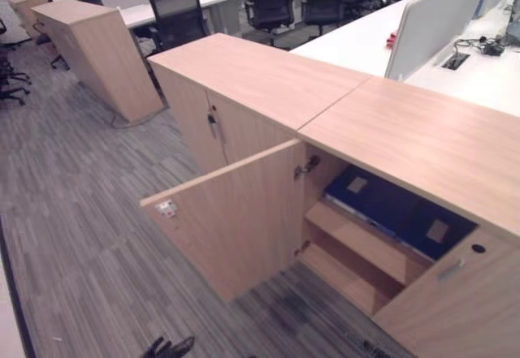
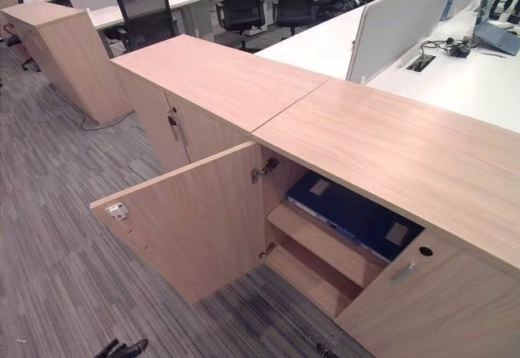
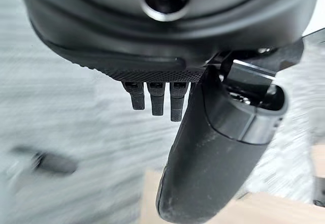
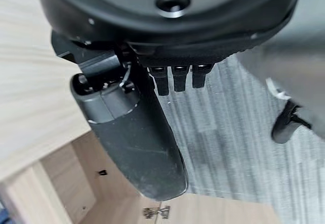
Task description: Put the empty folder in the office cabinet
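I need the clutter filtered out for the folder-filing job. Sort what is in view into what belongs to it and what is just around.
Belongs to the job:
- blue folder lying on the upper shelf
- office cabinet
- its open door
- left hand, holding nothing
- right hand, holding nothing

Just around:
- neighbouring closed cabinet
- office chairs
- white desks
- desk divider

Head cams look down from above at the wooden cabinet (image 1: 390, 131), its door (image 2: 191, 220) swung open, desks behind; both eyes share that same scene, right eye set slightly over. Left wrist cam sits v. close behind the left hand (image 3: 213, 158), facing grey carpet (image 3: 76, 107) past its fingers. Right wrist cam, equally close behind the right hand (image 4: 137, 142), faces cabinet wood beside the thumb, carpet beyond the fingers.
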`<state>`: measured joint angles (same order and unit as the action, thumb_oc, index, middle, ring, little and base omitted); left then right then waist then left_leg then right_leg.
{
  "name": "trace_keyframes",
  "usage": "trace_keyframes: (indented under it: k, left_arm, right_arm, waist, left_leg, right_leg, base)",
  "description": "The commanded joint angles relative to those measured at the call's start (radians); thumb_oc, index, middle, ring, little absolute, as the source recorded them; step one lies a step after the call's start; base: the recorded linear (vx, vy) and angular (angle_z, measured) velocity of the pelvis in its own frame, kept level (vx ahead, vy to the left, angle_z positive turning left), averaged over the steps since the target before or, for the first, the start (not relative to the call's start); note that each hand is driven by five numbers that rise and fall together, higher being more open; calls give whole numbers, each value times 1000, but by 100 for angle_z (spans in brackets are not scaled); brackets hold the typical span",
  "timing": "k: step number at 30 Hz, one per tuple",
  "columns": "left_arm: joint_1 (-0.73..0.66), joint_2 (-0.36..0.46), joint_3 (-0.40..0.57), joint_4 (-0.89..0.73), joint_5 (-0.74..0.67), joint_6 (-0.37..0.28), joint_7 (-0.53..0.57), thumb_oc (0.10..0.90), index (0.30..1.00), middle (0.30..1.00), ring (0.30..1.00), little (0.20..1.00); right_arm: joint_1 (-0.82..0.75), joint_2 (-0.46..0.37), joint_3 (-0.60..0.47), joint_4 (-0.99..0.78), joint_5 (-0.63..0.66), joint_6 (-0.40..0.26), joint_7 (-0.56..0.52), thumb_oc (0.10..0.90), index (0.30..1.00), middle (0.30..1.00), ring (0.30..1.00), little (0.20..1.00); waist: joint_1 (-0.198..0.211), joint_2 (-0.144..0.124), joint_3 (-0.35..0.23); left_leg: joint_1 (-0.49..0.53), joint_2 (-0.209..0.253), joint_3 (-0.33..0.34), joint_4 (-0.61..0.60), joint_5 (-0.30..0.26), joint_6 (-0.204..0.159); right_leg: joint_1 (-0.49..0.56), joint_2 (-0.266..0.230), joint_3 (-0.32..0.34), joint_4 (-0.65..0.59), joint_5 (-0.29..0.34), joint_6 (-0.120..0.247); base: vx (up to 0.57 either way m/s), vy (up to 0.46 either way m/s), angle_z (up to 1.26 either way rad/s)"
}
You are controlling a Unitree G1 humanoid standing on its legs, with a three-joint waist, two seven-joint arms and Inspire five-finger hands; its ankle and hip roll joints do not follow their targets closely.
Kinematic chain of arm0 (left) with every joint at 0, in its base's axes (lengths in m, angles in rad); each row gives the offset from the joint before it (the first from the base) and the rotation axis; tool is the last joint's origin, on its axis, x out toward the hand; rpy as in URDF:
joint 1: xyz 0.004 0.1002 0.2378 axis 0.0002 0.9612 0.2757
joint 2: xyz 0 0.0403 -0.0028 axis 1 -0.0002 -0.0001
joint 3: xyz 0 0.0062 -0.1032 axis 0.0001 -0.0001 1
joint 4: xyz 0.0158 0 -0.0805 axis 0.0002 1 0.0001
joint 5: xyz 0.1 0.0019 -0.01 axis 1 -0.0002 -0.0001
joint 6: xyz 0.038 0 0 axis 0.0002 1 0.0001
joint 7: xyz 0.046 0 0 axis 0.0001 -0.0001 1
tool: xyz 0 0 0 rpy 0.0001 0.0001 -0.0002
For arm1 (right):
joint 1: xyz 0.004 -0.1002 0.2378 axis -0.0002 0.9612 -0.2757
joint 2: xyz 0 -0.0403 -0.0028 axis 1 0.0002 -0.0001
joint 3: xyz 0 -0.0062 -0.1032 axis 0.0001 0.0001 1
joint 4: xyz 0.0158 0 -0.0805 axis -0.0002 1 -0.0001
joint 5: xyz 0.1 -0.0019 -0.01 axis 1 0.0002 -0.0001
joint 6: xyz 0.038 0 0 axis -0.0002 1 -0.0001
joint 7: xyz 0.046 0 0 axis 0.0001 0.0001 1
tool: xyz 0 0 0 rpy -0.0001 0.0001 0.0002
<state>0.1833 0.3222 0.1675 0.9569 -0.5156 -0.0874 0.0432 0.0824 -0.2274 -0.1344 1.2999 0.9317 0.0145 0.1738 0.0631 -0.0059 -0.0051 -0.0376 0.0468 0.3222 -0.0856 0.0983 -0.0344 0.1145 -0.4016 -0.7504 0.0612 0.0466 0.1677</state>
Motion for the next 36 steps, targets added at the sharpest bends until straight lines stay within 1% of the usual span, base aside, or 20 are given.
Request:
trace_keyframes:
  k: [1, 3, 6, 7, 8, 10, 14, 18, 22, 23, 24, 28, 31, 36]
  left_arm:
    - [-94, 98, 43, -58, 99, -46, 27, 800, 900, 900, 900, 900]
    - [-126, 140, 58, -69, 127, -34, 33, 800, 900, 900, 900, 900]
    - [-164, 194, 73, -66, 143, -30, 34, 800, 900, 900, 900, 900]
    - [-165, 195, 73, -65, 143, -30, 33, 800, 900, 900, 900, 900]
    - [-177, 230, 75, -92, 163, -27, 31, 800, 900, 900, 900, 900]
    - [-187, 256, 73, -130, 185, -27, 30, 800, 900, 900, 900, 900]
    - [-212, 299, 72, -218, 204, -42, 33, 800, 900, 900, 900, 900]
    - [-241, 328, 63, -247, 205, -52, 34, 800, 900, 900, 900, 900]
    - [-281, 386, 32, -333, 284, -82, 38, 800, 900, 900, 900, 900]
    - [-280, 386, 32, -335, 285, -81, 39, 800, 900, 900, 900, 900]
    - [-289, 412, 22, -376, 309, -96, 30, 800, 900, 900, 900, 900]
    - [-302, 444, -8, -436, 320, -112, -11, 800, 900, 900, 900, 900]
    - [-333, 463, -20, -443, 361, -115, 2, 800, 900, 900, 900, 900]
    - [-446, 539, -71, -384, 424, -98, 8, 800, 900, 900, 900, 900]
  right_arm:
    - [-8, -12, -22, 8, -52, -12, 8, 800, 900, 900, 900, 900]
    - [3, -11, -14, -3, -71, -9, 11, 800, 900, 900, 900, 900]
    - [17, -11, -1, -19, -85, -7, 17, 800, 900, 900, 900, 900]
    - [17, -10, -1, -20, -85, -6, 17, 800, 900, 900, 900, 900]
    - [25, -10, 6, -31, -93, -8, 20, 800, 900, 900, 900, 900]
    - [29, -10, 19, -46, -107, -12, 23, 800, 900, 900, 900, 900]
    - [42, -5, 41, -73, -126, -16, 30, 800, 900, 900, 900, 900]
    - [50, -2, 57, -88, -137, -15, 37, 800, 900, 900, 900, 900]
    - [58, 3, 84, -96, -155, -9, 59, 800, 900, 900, 900, 900]
    - [59, 4, 84, -96, -155, -9, 59, 800, 900, 900, 900, 900]
    - [65, 4, 89, -94, -153, -9, 67, 800, 900, 900, 900, 900]
    - [63, 4, 94, -72, -161, -5, 80, 800, 900, 900, 900, 900]
    - [66, 4, 101, -67, -167, -3, 85, 800, 900, 900, 900, 900]
    - [73, -3, 117, -75, -174, -2, 91, 800, 900, 900, 900, 900]
  waist:
    - [20, 18, -18]
    - [13, 9, -24]
    - [2, 6, -32]
    - [2, 5, -32]
    - [-3, 2, -38]
    - [-8, -1, -40]
    - [-13, -11, -41]
    - [-19, -18, -41]
    - [-26, -26, -42]
    - [-25, -28, -42]
    - [-27, -30, -42]
    - [-26, -31, -42]
    - [-28, -34, -44]
    - [-44, -34, -52]
  left_leg:
    - [53, 36, 9, -2, -99, -27]
    - [54, 27, 9, -2, -100, -23]
    - [54, 21, 12, -2, -101, -21]
    - [53, 20, 12, -2, -101, -20]
    - [55, 19, 16, -2, -101, -20]
    - [56, 19, 20, -2, -101, -20]
    - [60, 20, 27, -2, -99, -22]
    - [64, 21, 33, -2, -97, -25]
    - [68, 24, 38, -2, -97, -30]
    - [68, 24, 39, -2, -97, -30]
    - [70, 25, 40, -2, -97, -32]
    - [75, 23, 45, -2, -100, -32]
    - [81, 22, 49, -2, -101, -32]
    - [87, 23, 56, -2, -102, -33]
  right_leg:
    - [-110, 32, 4, -61, 93, 50]
    - [-111, 25, 4, -60, 100, 55]
    - [-113, 21, 1, -60, 108, 60]
    - [-114, 21, 1, -61, 108, 60]
    - [-116, 21, 5, -63, 113, 62]
    - [-119, 23, 7, -65, 116, 64]
    - [-123, 25, 13, -67, 120, 67]
    - [-124, 28, 16, -69, 121, 68]
    - [-127, 32, 20, -72, 126, 71]
    - [-127, 32, 20, -73, 126, 71]
    - [-128, 32, 22, -74, 129, 72]
    - [-127, 34, 27, -75, 134, 74]
    - [-127, 35, 30, -74, 135, 75]
    - [-128, 38, 41, -74, 138, 77]
  base:
    - [-9, 38, 2]
    - [0, 0, 0]
    - [-3, 12, -4]
    - [1, 3, -5]
    - [2, -9, -4]
    - [-1, -11, -2]
    - [-12, -34, -8]
    - [-8, -34, -8]
    - [-2, -30, -4]
    - [0, 0, 0]
    - [0, 0, 0]
    - [-2, -8, 0]
    - [-1, -3, -1]
    - [-1, -2, -1]
